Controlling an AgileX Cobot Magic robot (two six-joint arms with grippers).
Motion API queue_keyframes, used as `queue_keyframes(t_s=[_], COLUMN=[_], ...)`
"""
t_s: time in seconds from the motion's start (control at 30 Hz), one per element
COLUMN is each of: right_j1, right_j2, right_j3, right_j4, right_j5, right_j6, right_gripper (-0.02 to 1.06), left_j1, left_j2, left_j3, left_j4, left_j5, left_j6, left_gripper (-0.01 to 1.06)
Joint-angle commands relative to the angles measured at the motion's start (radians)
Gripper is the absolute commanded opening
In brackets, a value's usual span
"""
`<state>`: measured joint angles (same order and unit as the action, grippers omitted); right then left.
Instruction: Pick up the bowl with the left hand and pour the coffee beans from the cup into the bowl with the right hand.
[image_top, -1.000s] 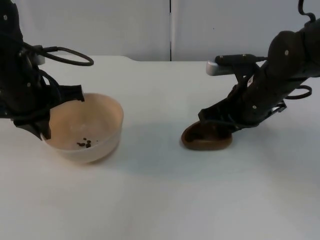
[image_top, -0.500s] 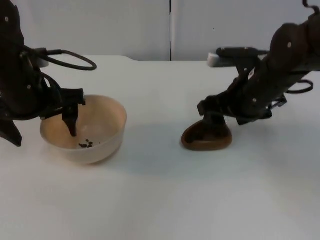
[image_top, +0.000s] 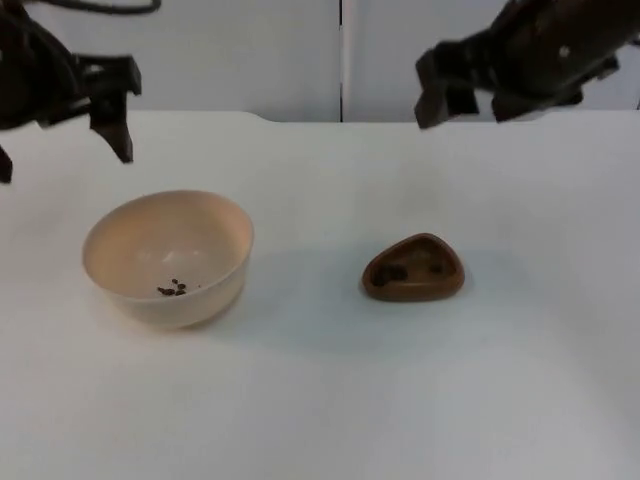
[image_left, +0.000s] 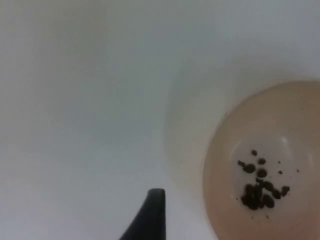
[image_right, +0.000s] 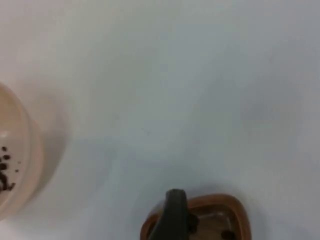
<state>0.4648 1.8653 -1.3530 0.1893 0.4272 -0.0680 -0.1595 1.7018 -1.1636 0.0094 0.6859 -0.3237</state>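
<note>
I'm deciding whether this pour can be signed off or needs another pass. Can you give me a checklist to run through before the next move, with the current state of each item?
1. Bowl upright on the table: ok.
2. Coffee beans in the bowl: ok, a small cluster lies at its bottom.
3. Cup emptied: not ok, a few dark bits still show inside it.
4. Cup set down apart from the bowl: ok, it stands to the bowl's right.
5. Left gripper free of the bowl: ok, raised above the table's far left, jaws open.
6. Right gripper free of the cup: ok, raised above and behind it, jaws part open.
</note>
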Motion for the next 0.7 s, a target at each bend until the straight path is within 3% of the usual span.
queue_keyframes(t_s=[0.0,0.67], right_j1=[-0.003,-0.001], right_j2=[-0.059,-0.401], right_j3=[-0.001,-0.001], right_j4=[-0.007,-0.004], right_j5=[0.039,0.275], right_j6=[-0.027,-0.078], right_gripper=[0.71,0.71], left_j1=[-0.001,-0.001], left_j2=[-0.063,-0.518], left_j3=[0.003,0.003], left_j4=[-0.009,-0.019], left_j5=[0.017,0.099], left_j6=[0.039,0.111], left_gripper=[0.89,0.89])
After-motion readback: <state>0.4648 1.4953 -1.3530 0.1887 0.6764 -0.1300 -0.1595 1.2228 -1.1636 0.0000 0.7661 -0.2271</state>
